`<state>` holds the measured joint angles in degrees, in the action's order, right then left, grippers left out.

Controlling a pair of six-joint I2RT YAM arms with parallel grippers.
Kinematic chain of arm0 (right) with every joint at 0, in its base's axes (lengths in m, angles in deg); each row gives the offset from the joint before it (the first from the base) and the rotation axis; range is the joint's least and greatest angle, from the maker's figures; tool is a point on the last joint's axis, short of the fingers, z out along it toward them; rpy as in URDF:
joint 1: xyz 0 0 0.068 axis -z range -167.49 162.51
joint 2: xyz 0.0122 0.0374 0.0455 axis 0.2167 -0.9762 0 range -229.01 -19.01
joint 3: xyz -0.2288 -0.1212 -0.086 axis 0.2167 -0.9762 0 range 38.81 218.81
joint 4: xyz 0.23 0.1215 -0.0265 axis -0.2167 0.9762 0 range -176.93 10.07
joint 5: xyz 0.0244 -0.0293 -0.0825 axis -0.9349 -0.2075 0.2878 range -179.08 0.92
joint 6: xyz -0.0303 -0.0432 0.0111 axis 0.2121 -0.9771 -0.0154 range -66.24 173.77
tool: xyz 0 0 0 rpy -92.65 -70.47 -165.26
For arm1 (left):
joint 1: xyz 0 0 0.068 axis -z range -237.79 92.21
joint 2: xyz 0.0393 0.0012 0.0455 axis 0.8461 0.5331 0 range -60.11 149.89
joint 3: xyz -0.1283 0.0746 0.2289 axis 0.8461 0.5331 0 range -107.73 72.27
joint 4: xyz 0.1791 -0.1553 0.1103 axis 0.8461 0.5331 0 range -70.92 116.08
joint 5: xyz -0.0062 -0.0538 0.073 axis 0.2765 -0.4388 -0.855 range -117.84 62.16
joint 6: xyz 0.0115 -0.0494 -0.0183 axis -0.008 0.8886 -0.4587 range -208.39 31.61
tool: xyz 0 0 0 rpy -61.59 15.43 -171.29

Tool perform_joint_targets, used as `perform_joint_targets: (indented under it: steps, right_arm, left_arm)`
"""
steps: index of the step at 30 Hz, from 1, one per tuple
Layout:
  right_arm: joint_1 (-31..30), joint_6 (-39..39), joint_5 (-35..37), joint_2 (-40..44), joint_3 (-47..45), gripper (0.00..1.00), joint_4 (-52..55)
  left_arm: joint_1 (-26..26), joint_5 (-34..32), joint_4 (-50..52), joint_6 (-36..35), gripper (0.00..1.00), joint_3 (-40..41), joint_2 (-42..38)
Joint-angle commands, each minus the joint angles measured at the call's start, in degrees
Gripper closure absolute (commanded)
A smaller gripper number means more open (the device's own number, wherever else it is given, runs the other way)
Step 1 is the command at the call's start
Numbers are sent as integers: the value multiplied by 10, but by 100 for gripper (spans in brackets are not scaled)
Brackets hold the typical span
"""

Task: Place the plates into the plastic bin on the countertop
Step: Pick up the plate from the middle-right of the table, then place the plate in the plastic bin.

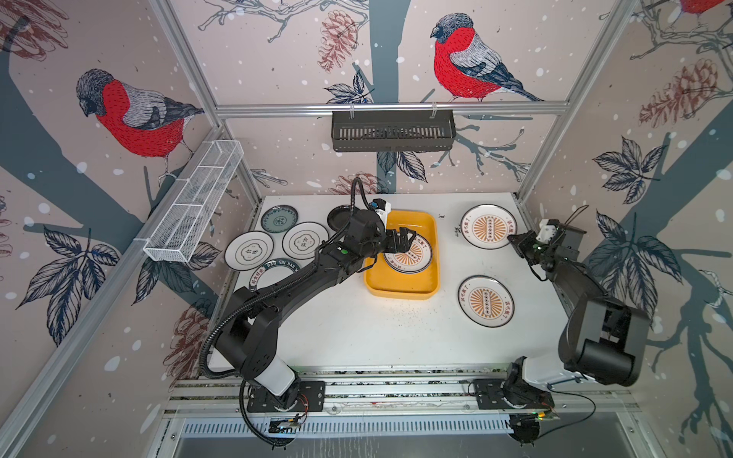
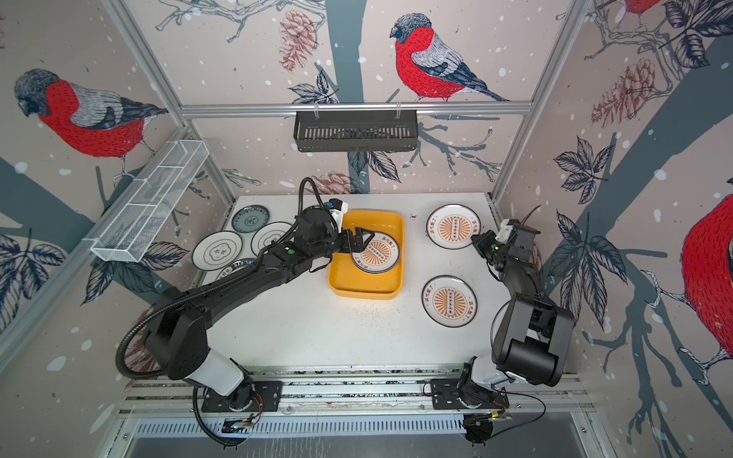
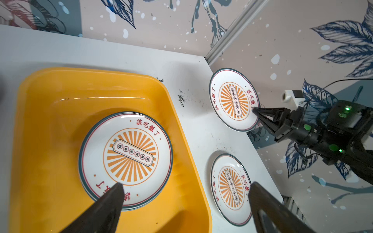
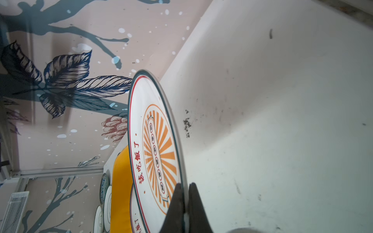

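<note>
The yellow plastic bin (image 1: 400, 287) sits mid-countertop (image 1: 357, 337) with a sunburst plate (image 1: 412, 259) inside, seemingly on top of another. My left gripper (image 1: 404, 240) hovers open over that plate's left edge; in the left wrist view its spread fingers frame it (image 3: 185, 185), holding nothing. My right gripper (image 1: 511, 239) is shut on the right rim of the far right sunburst plate (image 1: 488, 227), the rim pinched between the fingertips in the right wrist view (image 4: 184, 184). Another sunburst plate (image 1: 486, 301) lies nearer on the right.
Left of the bin lie a teal plate (image 1: 279, 219), two flower-outline plates (image 1: 249, 250) (image 1: 305, 240), a lettered-rim plate (image 1: 273, 271) partly under my left arm, and a small black plate (image 1: 339, 218). A black slotted rack (image 1: 392, 131) and a wire basket (image 1: 194, 202) hang on the walls.
</note>
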<state>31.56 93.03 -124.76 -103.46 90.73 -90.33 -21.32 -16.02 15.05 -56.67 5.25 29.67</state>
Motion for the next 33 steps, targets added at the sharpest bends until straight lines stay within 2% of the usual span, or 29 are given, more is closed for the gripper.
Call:
perform_joint_targets:
  steps: [1,10,14,22,29,33]
  right_arm:
    - [-39,17,10,13,18,98,3]
    - [-198,26,59,10,64,98,37]
    - [-267,55,90,-10,78,98,41]
    - [-371,203,198,-41,69,98,17]
    - [-421,370,263,-50,8,98,-87]
    - [-451,415,297,-50,-6,98,-109]
  left_arm:
    - [-10,-6,-28,20,4,15,-18]
    - [-40,-35,-9,29,4,68,-75]
    - [-51,-43,-5,38,4,94,-97]
    - [-56,-63,7,32,4,140,-148]
    - [-59,-62,4,22,4,167,-177]
    - [-60,-45,6,16,4,165,-178]
